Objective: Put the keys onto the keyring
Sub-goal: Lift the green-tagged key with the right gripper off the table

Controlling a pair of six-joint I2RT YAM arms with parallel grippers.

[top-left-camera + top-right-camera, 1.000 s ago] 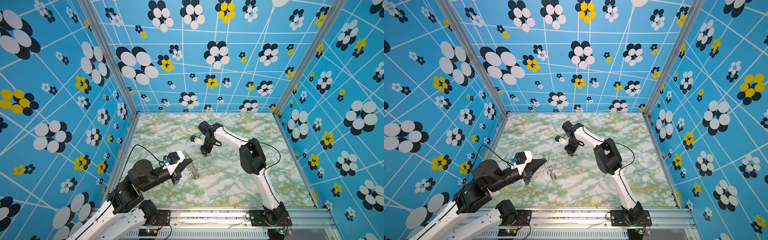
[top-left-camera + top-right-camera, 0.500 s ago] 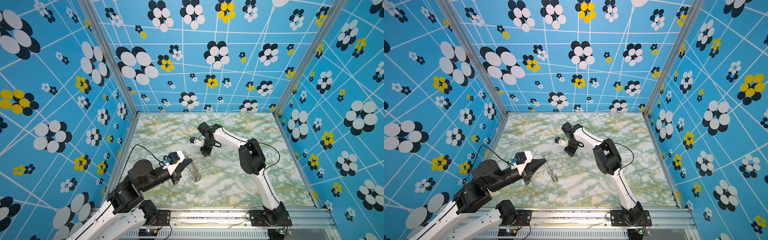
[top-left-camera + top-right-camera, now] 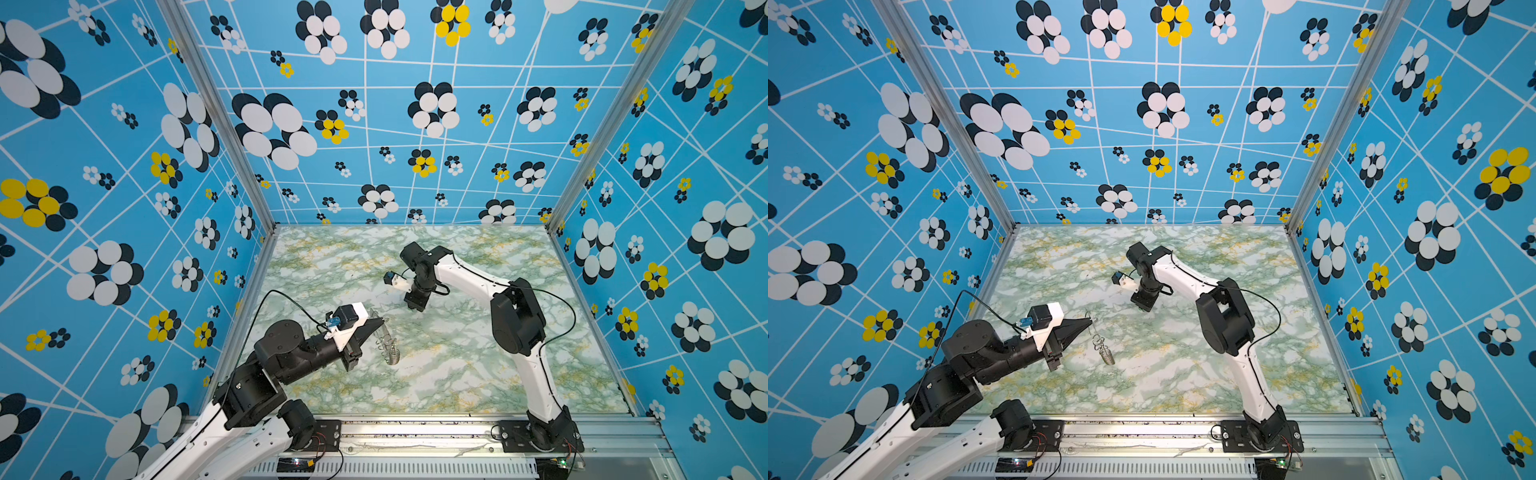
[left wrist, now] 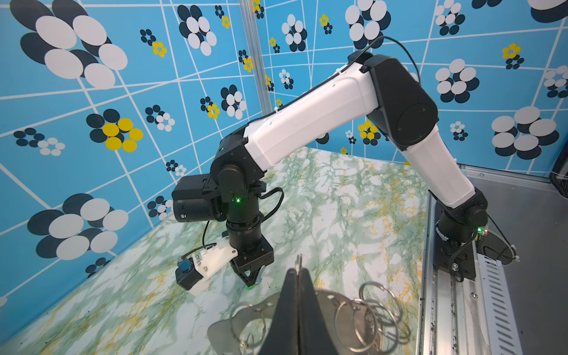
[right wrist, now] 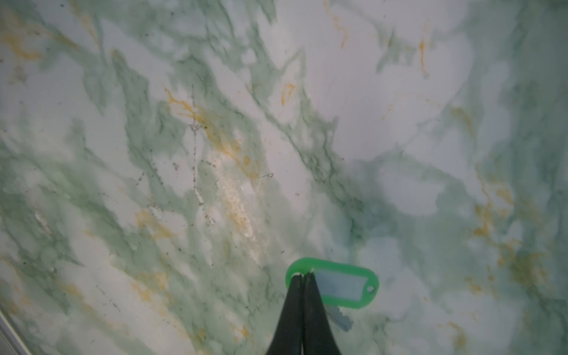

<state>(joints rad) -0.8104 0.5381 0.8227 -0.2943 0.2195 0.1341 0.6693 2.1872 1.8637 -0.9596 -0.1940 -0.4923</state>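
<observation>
Green key tag (image 5: 333, 282), pale label window (image 5: 341, 284)

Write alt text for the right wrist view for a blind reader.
The black right gripper, jaws shut, pinches one end of a green oval plastic key tag with a pale window. Green-veined marble-pattern tabletop fills the background.

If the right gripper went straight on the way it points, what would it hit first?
The marble tabletop: the right gripper, shut on the green key, points down at it. The gap left is unclear.
</observation>
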